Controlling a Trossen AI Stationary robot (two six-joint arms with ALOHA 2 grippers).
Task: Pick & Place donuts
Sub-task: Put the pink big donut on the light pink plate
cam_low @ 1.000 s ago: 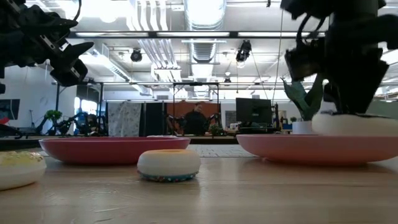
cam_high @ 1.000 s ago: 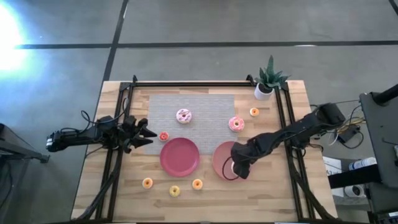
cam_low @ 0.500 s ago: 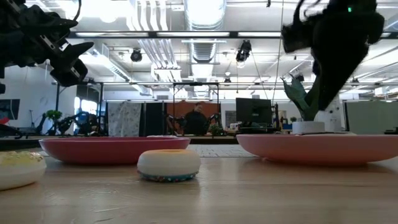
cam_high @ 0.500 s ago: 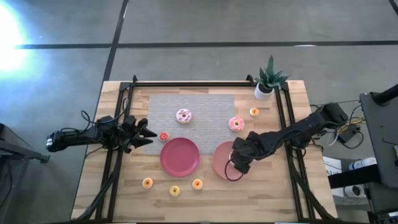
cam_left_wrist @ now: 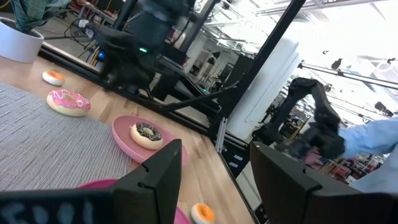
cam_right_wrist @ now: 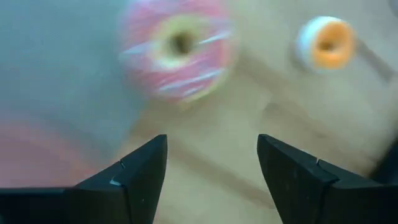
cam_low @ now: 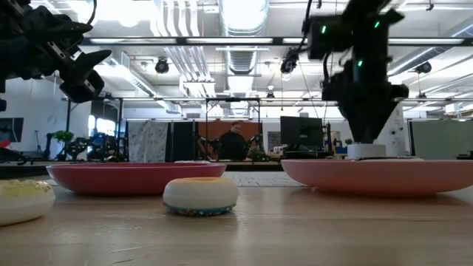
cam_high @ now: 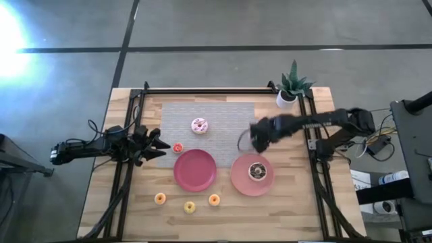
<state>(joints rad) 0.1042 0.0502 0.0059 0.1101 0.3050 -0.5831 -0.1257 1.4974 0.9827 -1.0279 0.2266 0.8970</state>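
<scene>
A dark chocolate donut [cam_high: 257,171] lies on the right pink plate [cam_high: 240,182]. My right gripper [cam_high: 257,140] hangs open above the white-striped pink donut [cam_right_wrist: 177,50], which the arm hides in the high view. A white-pink drizzled donut [cam_high: 199,125] lies on the grey mat [cam_high: 223,115]. A red mini donut [cam_high: 177,147] lies just in front of my left gripper [cam_high: 159,145], which is open and empty at the table's left. An orange mini donut [cam_right_wrist: 326,40] lies beside the pink one.
An empty pink plate [cam_high: 196,169] sits mid-table. Three mini donuts [cam_high: 160,198], [cam_high: 190,207], [cam_high: 214,200] lie along the near edge. A potted plant [cam_high: 290,88] stands at the far right corner. Black frame rails [cam_high: 128,175] run along both sides.
My right gripper has risen off the right plate, leaving the chocolate donut lying on it, and has swung toward the table's far edge until it stands over the white-striped pink donut.
</scene>
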